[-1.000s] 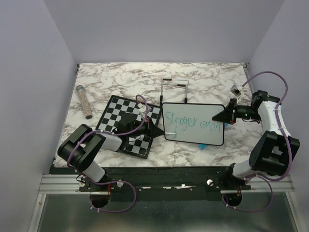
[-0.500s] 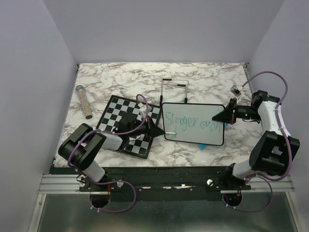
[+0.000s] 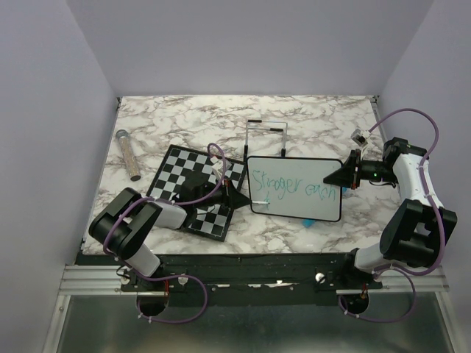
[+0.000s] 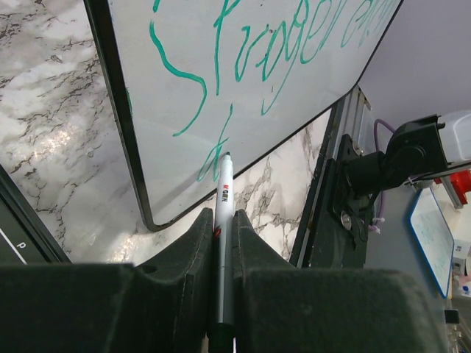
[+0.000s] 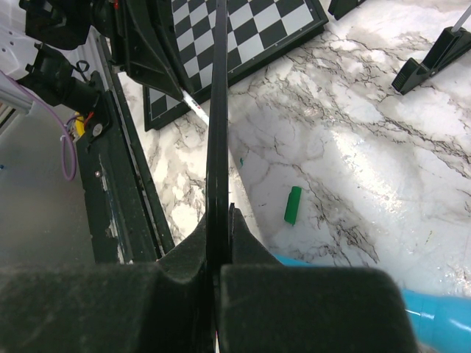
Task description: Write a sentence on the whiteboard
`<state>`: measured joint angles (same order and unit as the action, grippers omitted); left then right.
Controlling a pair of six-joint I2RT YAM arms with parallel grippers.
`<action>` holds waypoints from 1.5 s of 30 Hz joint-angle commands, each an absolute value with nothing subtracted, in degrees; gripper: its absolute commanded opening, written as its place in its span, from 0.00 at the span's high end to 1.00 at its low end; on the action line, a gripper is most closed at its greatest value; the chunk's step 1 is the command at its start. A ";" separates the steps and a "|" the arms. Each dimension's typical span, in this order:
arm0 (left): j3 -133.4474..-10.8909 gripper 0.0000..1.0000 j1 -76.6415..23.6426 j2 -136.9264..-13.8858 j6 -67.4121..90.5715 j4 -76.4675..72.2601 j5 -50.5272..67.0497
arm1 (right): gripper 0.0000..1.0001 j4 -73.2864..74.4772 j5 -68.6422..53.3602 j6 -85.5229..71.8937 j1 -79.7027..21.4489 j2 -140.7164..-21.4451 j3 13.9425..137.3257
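The right gripper pinches the black-framed whiteboard, seen edge-on and running toward 12 o'clock. A small green cap lies on the white veined marble tabletop at 4 o'clock. A black-and-white checkered chessboard sits at 12 o'clock.

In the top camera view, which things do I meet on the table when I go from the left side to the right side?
speckled tube → chessboard → left gripper, shut on the marker → whiteboard → right gripper, shut on the whiteboard's right edge.
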<state>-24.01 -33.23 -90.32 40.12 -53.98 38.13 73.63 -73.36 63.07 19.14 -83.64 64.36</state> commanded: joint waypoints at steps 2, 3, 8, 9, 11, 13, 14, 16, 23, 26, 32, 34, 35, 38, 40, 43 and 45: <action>-23.99 1.00 -33.31 -89.30 39.81 -56.08 37.44 | 0.99 74.97 -75.23 64.51 19.25 -83.58 65.65; -23.99 1.00 -33.31 -89.21 39.90 -56.07 37.35 | 0.99 74.97 -75.32 64.51 19.25 -83.58 65.65; -24.61 1.00 -33.49 -89.03 39.99 -55.90 37.53 | 1.00 74.88 -75.24 64.51 19.25 -83.58 65.65; -24.70 1.00 -33.75 -89.12 39.99 -55.55 37.62 | 0.99 74.88 -75.23 64.51 19.25 -83.67 65.65; -25.40 1.00 -34.01 -89.30 39.90 -55.37 37.79 | 0.99 74.88 -75.24 64.51 19.25 -83.67 65.65; -25.75 1.00 -34.54 -89.47 39.90 -55.20 37.79 | 1.00 74.88 -75.32 64.51 19.25 -83.67 65.65; -26.27 1.00 -34.63 -89.82 39.90 -55.20 37.71 | 0.99 74.88 -75.24 64.51 19.25 -83.58 65.65; -26.63 1.00 -35.07 -90.17 39.90 -55.28 37.62 | 1.00 74.88 -75.23 64.51 19.25 -83.58 65.65; -27.77 1.00 -35.51 -91.14 40.08 -55.29 36.92 | 0.99 74.97 -75.24 64.51 19.25 -83.58 65.66; -27.86 1.00 -35.51 -91.32 39.38 -53.97 36.30 | 1.00 74.97 -75.24 64.60 19.25 -83.58 65.65; -27.68 1.00 -35.51 -91.06 38.15 -51.60 34.54 | 1.00 75.06 -75.32 64.69 19.25 -83.67 65.74; -27.51 1.00 -35.42 -90.88 38.06 -51.33 34.19 | 1.00 75.06 -75.23 64.69 19.25 -83.67 65.74; -27.34 1.00 -35.42 -90.62 37.97 -51.24 33.75 | 1.00 75.06 -75.23 64.69 19.25 -83.67 65.74; -27.16 1.00 -35.16 -90.44 37.88 -51.15 33.66 | 0.99 75.15 -75.23 64.69 19.25 -83.76 65.74; -26.90 1.00 -35.07 -90.35 37.79 -51.15 33.75 | 0.99 75.15 -75.32 64.78 19.25 -83.67 65.74; -26.19 1.00 -34.45 -89.83 37.71 -51.24 33.66 | 0.99 75.23 -75.32 64.86 19.25 -83.67 65.74; -25.58 1.00 -34.02 -89.21 37.62 -51.07 33.75 | 0.99 75.32 -75.32 64.95 19.25 -83.67 65.74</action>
